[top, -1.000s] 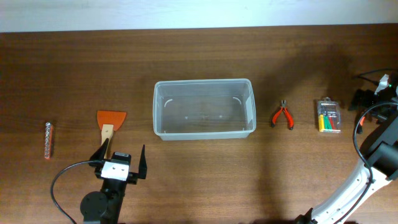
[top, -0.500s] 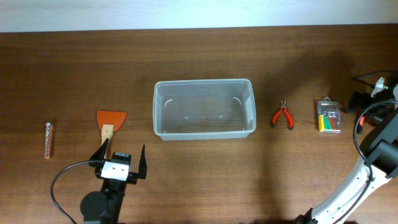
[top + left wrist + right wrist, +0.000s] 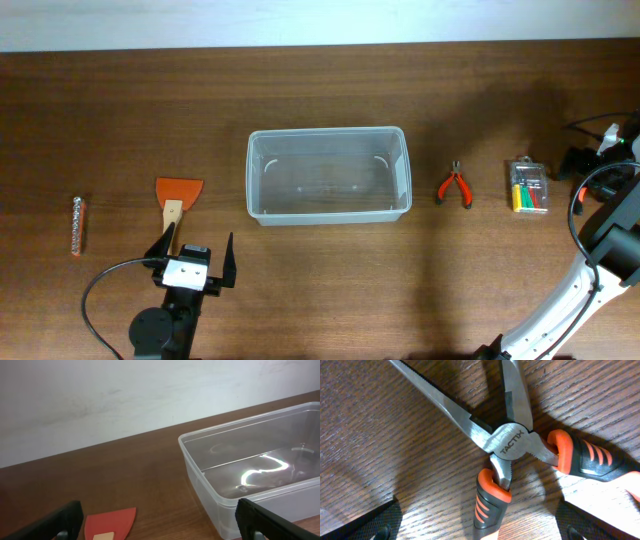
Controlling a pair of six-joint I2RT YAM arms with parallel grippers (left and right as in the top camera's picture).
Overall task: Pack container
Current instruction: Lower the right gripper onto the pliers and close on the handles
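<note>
The clear plastic container [image 3: 328, 131] stands empty at the table's middle; its near corner shows in the left wrist view [image 3: 235, 422]. My left gripper [image 3: 195, 252] is open and empty, raised at the front left, just behind an orange scraper [image 3: 179, 190]. In the left wrist view the fingers [image 3: 155, 527] frame the scraper blade [image 3: 110, 522]. In the right wrist view my right gripper [image 3: 480, 532] is open, right above orange-and-black pliers [image 3: 512, 442] lying with their jaws spread. In the overhead view red-handled pliers [image 3: 454, 187] lie right of the container, and the right arm [image 3: 600, 190] is at the right edge.
A small clear case of coloured bits [image 3: 529, 187] lies right of the pliers. A narrow pack of metal bits [image 3: 79, 223] lies at the far left. A cable loops from the left arm base [image 3: 100, 290]. A white wall runs along the table's far edge.
The right arm's end has shifted slightly at the right edge. The left arm and the objects on the table have not moved.
</note>
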